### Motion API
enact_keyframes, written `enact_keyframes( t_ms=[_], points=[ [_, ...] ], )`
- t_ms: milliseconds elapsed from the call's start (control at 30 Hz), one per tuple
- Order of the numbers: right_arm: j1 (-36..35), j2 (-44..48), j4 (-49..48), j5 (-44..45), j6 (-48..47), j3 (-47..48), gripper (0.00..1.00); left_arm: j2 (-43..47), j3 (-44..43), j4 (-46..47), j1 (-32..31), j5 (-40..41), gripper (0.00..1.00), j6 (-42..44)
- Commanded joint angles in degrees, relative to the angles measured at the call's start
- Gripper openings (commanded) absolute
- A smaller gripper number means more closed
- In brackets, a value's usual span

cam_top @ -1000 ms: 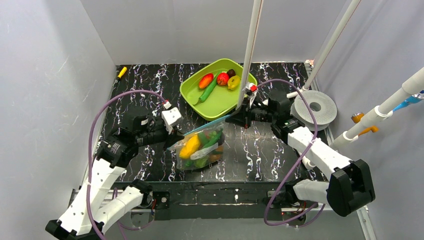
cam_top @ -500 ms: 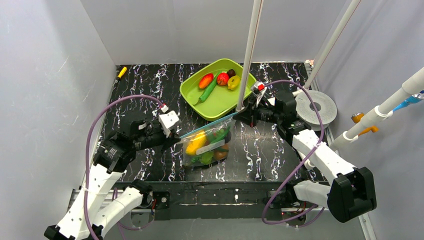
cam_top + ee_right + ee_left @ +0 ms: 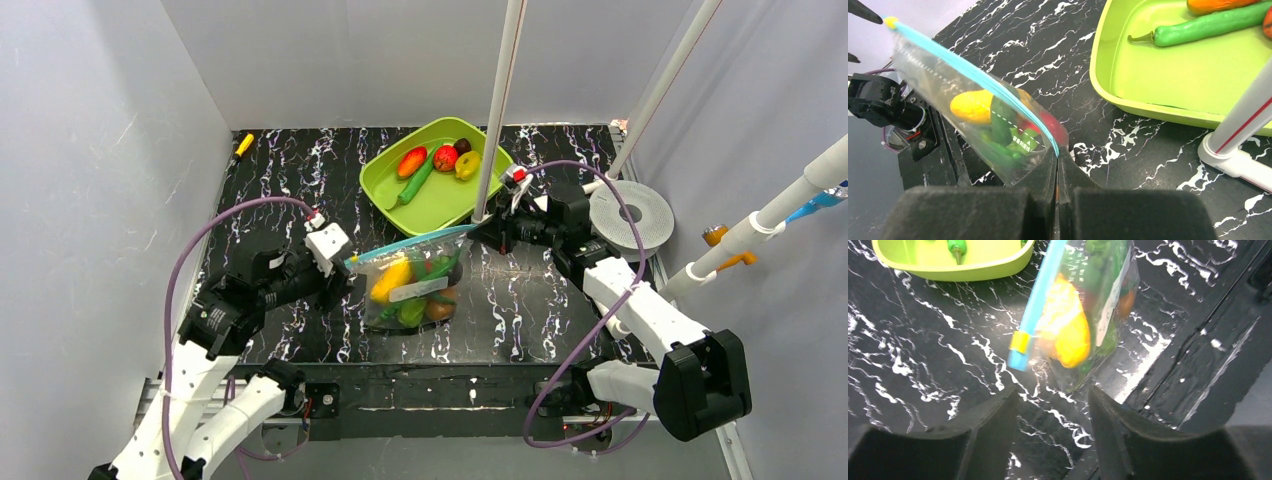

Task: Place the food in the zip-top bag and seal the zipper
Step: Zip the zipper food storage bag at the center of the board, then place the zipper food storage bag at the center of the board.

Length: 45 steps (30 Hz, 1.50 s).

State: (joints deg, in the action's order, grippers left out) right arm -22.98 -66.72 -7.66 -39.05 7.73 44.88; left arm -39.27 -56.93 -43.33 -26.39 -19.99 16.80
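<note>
- Clear crinkly plastic of the zip-top bag between the two claws, near the middle of the black marbled table, just in front of the lime-green tray.
- Packed with food: a yellow piece toward the left side, green, red and orange pieces beside and beneath it, a white label across the front.
- Blue-teal zipper along the upper edge, slanting up from left to right; seen from the right wrist as one unbroken strip, though cannot tell whether pressed shut along its whole length.
- Small yellow slider at the zipper's left end.
- Right claw clenched on the right end of the zipper, fingers pressed together with the plastic pinched between them.
- Left claw released, fingers spread, nothing between them; just short of the slider end of the bag, not touching it.
- Cannot tell whether the bag's bottom rests on the table or hangs just above it.
- More food in the tray, well apart from the bag: a long green chilli, an orange-red piece, a red piece, a dark brown piece and a yellow-green piece, all at the far end.
- White pole rising past the tray's right side, close to the right claw.
</note>
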Motion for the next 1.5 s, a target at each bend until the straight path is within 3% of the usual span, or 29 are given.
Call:
enact_keyframes(
  t_ms=[0, 100, 200, 367, 433, 833, 1067, 1467],
  points=[
    [-1.3, -0.6, -0.5, 1.8, -1.7, 1.7, 0.01, 1.1, -1.9, -0.2, 0.2, 1.9, 0.62, -2.1],
    [-2.7, -0.8, -0.5, 2.8, -1.9, 1.4, 0.01, 1.8, -4.1, 2.1, 0.2, 6.7, 0.74, -3.4],
    [-3.6, -1.0, 0.0, 4.2, -1.8, 1.5, 0.01, 2.5, -6.5, 3.6, 0.2, 13.3, 0.74, -4.0],
    [-3.8, -1.3, -0.4, 6.0, -0.4, 1.0, 0.01, 4.8, -8.2, 7.2, 0.2, 32.3, 0.8, -7.9],
    [-3.8, -1.5, -0.7, 6.5, 0.2, 0.9, 0.01, 5.6, -8.5, 7.9, 0.2, 35.5, 0.81, -8.5],
    [-4.0, -2.3, 7.2, 14.8, 2.0, 2.5, 0.01, 5.7, -7.0, 9.2, 0.2, 33.8, 0.82, -12.0],
    [-3.9, 3.0, 12.8, 18.5, 6.4, -1.9, 0.01, 5.6, -6.3, 10.1, 0.2, 33.2, 0.82, -11.7],
    [-3.7, 16.0, 35.1, 48.3, 28.2, -10.0, 0.01, 4.6, -3.8, 12.6, 0.2, 29.8, 0.82, -13.3]
  ],
)
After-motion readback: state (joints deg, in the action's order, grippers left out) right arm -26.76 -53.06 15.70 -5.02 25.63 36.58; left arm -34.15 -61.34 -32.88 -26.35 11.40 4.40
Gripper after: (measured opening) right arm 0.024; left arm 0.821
